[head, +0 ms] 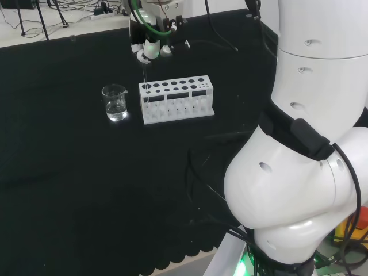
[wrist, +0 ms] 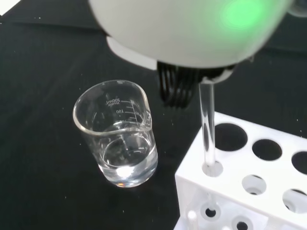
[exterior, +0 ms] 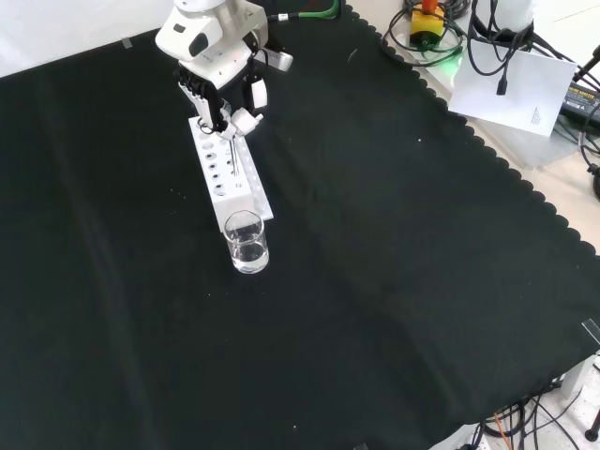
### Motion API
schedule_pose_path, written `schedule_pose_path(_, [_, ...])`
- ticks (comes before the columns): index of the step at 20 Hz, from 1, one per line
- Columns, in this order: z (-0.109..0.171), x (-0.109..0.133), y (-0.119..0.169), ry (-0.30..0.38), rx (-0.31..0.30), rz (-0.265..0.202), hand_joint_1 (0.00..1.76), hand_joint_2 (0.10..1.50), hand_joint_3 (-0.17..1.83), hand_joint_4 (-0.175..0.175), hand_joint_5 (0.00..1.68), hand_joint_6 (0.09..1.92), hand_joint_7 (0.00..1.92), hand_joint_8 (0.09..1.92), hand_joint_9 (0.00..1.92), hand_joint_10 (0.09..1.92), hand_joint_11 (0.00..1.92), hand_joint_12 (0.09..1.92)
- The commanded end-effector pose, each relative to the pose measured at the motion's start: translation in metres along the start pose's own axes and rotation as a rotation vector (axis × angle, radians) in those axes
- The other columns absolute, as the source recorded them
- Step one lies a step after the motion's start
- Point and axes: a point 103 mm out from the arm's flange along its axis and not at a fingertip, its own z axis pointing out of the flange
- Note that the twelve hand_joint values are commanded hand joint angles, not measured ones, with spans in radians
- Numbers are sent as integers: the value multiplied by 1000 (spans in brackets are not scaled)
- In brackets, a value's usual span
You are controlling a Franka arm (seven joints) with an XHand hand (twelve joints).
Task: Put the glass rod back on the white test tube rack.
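The white test tube rack [head: 176,99] stands mid-bench, with rows of round holes on top. My hand [head: 150,49] hovers above the rack's left end in the head view, fingers curled, pinching the thin clear glass rod [head: 145,75] upright. In the wrist view the glass rod [wrist: 207,124] runs down from my fingers [wrist: 176,90] and its lower end sits in a small hole at the corner of the rack [wrist: 249,189]. From the front, the hand [exterior: 225,94] is above the near end of the rack [exterior: 232,183], with the rod [exterior: 228,148] dropping into it.
A small glass beaker [head: 115,102] with a little clear liquid stands just left of the rack in the head view, and in front of it in the front view [exterior: 247,242]. Cables and equipment lie beyond the cloth's scalloped edge [exterior: 487,150].
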Motion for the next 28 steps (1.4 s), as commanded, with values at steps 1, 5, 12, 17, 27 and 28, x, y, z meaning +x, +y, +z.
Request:
schedule_pose_path(1, [1,-7,-3,16,13,10,1352,356,1085,-175,1370,577,1553,548,1872,215,1752,416])
schedule_pose_path(5, [-1,-11,-5,31,19,2,1347,403,1012,-175,1346,589,1533,521,1843,204,1738,412])
schedule_pose_path(12, [-5,-11,-5,8,28,24,1680,178,1105,-175,615,941,892,770,1737,134,1683,625])
schedule_pose_path(17, [-4,-16,-7,9,30,39,1499,314,923,-175,441,934,745,834,1862,198,1676,810])
schedule_pose_path(27, [-13,-24,-15,6,17,53,1488,344,870,-175,436,900,729,829,1862,244,1674,843])
schedule_pose_path(28, [-12,-22,-12,-1,23,57,1489,344,870,-175,437,899,729,828,1861,245,1674,844])
